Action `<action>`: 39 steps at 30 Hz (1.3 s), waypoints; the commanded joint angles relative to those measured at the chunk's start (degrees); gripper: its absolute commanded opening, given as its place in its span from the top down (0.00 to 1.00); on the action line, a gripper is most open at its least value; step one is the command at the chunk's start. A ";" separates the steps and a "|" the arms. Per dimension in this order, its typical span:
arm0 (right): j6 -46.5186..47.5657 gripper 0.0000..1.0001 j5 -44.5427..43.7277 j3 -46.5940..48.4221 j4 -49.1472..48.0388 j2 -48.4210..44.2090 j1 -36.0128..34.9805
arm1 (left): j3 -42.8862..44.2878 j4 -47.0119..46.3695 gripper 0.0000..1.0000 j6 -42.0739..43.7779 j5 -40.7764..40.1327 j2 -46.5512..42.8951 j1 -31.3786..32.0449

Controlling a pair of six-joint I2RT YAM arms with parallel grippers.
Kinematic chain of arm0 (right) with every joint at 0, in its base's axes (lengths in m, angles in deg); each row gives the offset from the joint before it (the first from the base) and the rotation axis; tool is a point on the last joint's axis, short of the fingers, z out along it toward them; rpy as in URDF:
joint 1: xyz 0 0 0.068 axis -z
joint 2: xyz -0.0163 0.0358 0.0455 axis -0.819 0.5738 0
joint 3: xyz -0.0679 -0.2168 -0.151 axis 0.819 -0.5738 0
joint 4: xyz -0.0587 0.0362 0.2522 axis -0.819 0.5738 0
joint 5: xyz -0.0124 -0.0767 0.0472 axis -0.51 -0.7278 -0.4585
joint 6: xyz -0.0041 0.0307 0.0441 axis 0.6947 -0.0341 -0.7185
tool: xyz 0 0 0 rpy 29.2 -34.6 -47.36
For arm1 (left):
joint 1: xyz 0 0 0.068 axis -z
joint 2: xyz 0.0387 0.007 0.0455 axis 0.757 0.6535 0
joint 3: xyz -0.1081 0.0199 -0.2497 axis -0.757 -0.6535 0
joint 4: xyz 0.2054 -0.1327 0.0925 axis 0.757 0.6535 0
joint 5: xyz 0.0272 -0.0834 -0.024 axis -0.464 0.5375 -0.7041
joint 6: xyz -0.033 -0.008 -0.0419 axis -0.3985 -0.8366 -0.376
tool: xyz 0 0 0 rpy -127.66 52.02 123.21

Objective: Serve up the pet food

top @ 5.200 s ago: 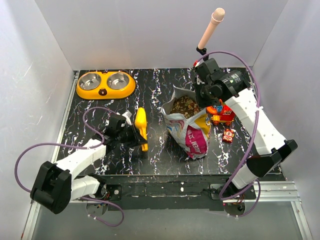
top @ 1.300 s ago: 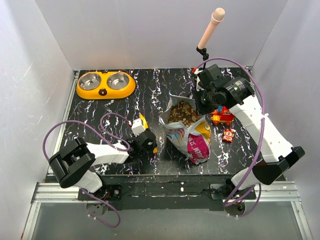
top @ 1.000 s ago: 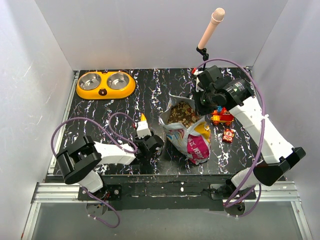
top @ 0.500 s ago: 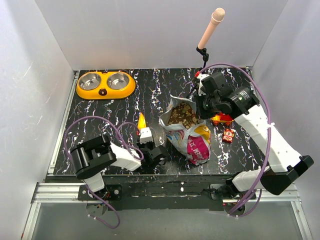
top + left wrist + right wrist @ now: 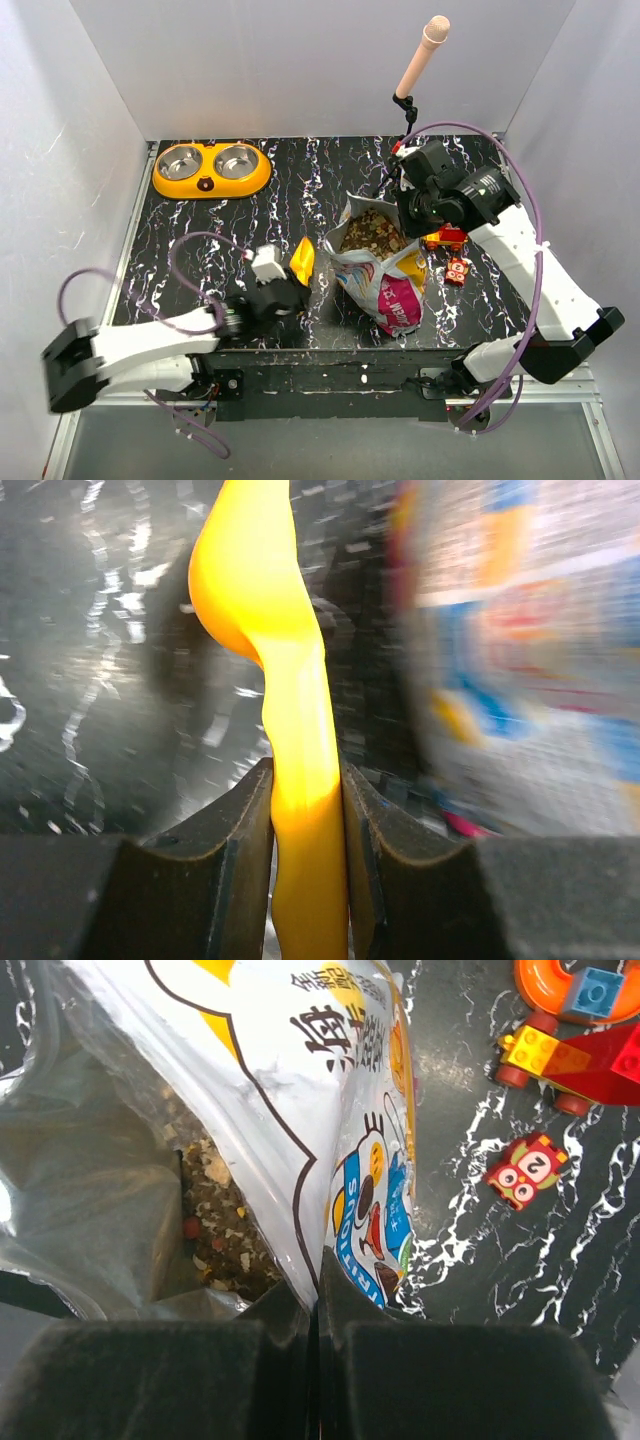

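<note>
The printed pet food bag (image 5: 385, 275) stands open at mid-table with brown kibble (image 5: 372, 230) showing inside; the kibble also shows in the right wrist view (image 5: 215, 1230). My right gripper (image 5: 412, 222) is shut on the bag's rim (image 5: 320, 1260) at its right side. My left gripper (image 5: 290, 285) is shut on the handle of a yellow scoop (image 5: 300, 260), just left of the bag; in the left wrist view the scoop (image 5: 270, 610) stands edge-on between the pads (image 5: 235, 830). The yellow double bowl (image 5: 211, 168) sits at the far left.
Colourful toy bricks and a toy car (image 5: 447, 238) lie right of the bag, also in the right wrist view (image 5: 560, 1055). A small red figure (image 5: 527, 1168) lies near them. A pink-tipped rod (image 5: 420, 55) stands at the back. White walls enclose the table.
My left elbow has swung back to the left, with the yellow scoop held beside the bag. My right gripper keeps its hold on the bag's rim.
</note>
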 commanded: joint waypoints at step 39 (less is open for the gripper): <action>11.22 0.99 -6.23 -0.55 -20.87 -5.84 -16.92 | 59.91 63.94 1.00 -21.12 64.11 0.02 -19.99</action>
